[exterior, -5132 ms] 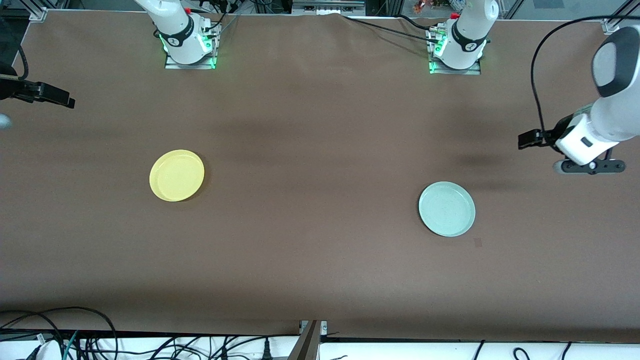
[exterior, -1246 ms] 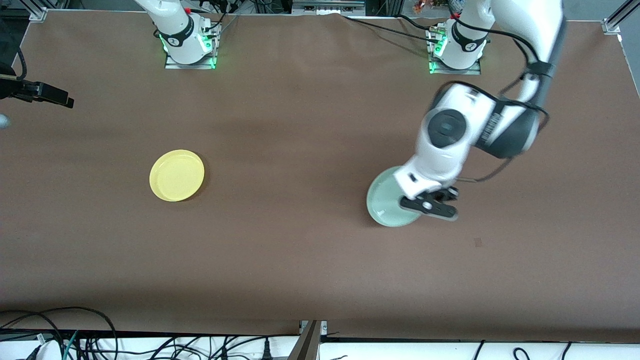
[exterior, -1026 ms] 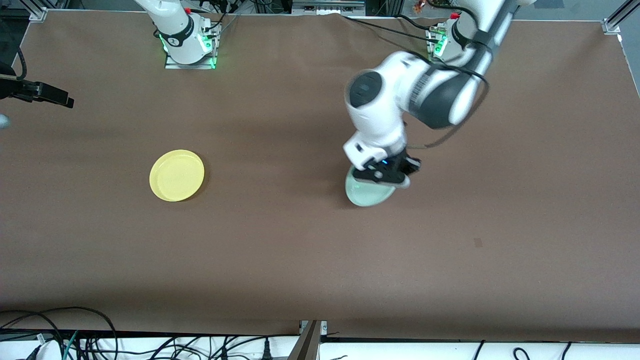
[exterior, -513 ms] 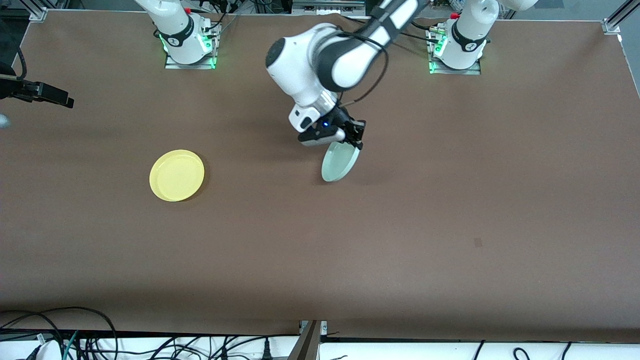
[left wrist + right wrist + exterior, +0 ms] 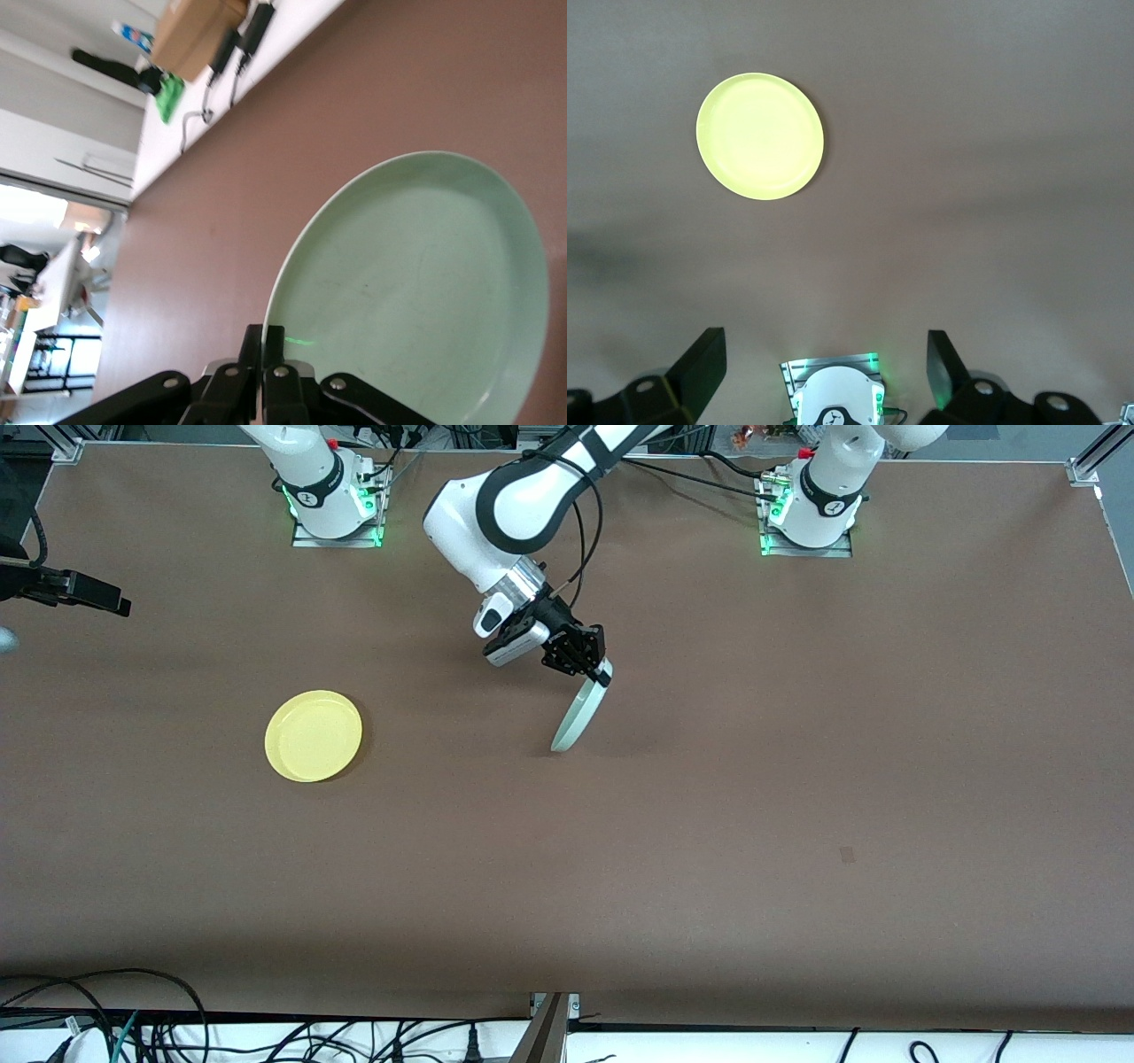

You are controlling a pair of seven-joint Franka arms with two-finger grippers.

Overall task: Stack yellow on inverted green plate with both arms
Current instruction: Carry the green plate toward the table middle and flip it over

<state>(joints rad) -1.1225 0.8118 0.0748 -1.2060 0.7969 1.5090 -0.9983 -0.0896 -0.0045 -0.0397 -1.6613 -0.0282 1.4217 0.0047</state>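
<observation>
Over the middle of the counter [image 5: 709, 886], the left pincer [image 5: 592, 666] pinches the green plate [image 5: 578, 710] by its rim, and the plate hangs from it nearly on edge, its lower rim close to or just touching the counter; which of the two cannot be told. From the left wrist view the plate's hollow face [image 5: 416, 292] is turned toward that camera, so I judge the flip is partway done and the plate must tip on over to land face down. Its surface is pale mint, smooth, with a low rim. Well apart, toward the right arm's end of the counter, the yellow [image 5: 313, 735] plate lies flat and rim up, round and bright. High above it the right pincer [image 5: 824, 367] waits with its fingers [image 5: 700, 363] spread wide, holding nothing, and it is the nearer one for that plate.
</observation>
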